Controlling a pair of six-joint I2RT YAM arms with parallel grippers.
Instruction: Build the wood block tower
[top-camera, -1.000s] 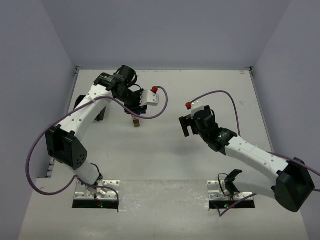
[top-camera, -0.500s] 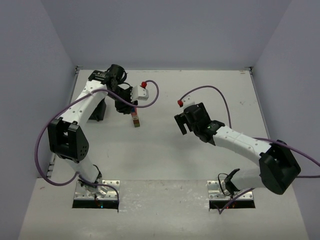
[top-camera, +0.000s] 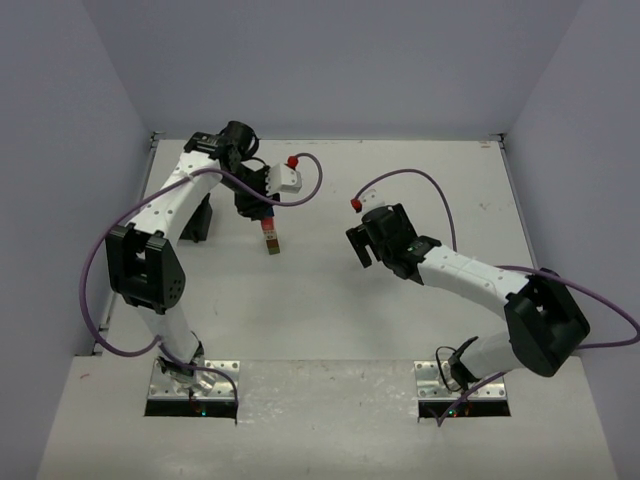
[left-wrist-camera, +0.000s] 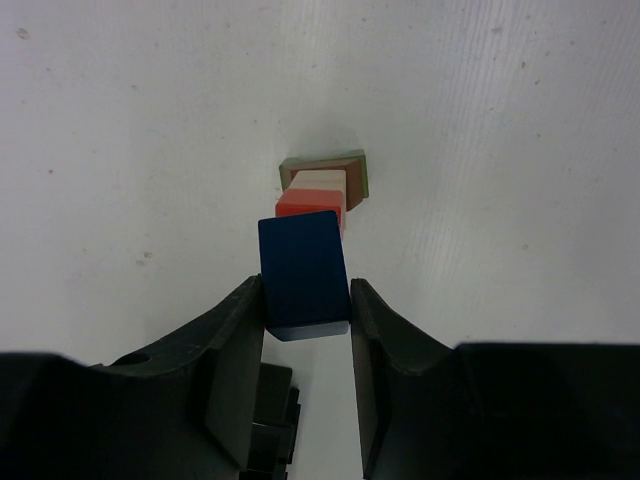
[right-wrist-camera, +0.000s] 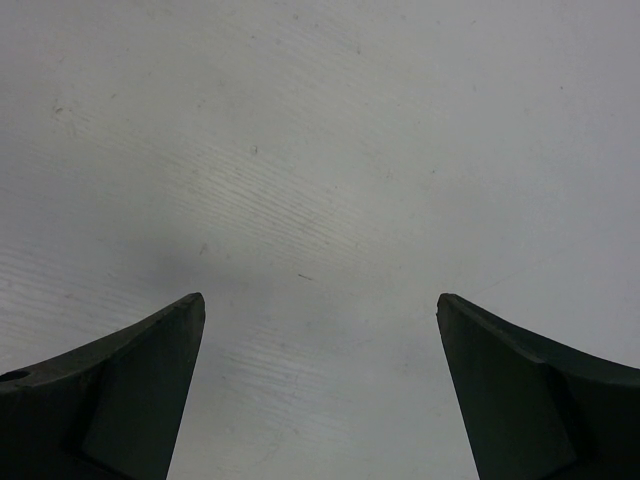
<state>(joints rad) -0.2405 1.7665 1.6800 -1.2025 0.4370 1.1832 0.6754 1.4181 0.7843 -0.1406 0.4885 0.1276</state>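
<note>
The wood block tower (top-camera: 271, 240) stands left of the table's middle. In the left wrist view it shows an olive-green base (left-wrist-camera: 355, 172), a tan cube (left-wrist-camera: 322, 181) and a red cube (left-wrist-camera: 309, 203) on top. My left gripper (left-wrist-camera: 305, 292) is shut on the blue wedge (left-wrist-camera: 302, 270), held right over the red cube. Whether wedge and cube touch I cannot tell. In the top view the left gripper (top-camera: 258, 207) hangs over the tower. My right gripper (top-camera: 362, 246), seen in its own wrist view too (right-wrist-camera: 320, 300), is open over bare table to the right.
A black tray (top-camera: 196, 221) lies at the left, partly behind the left arm. Purple cables loop from both wrists. Grey walls close the table at the back and on both sides.
The left arm has swung back and left, bringing its gripper with the blue wedge over the tower. The right gripper has shifted a little to the left, still open.
</note>
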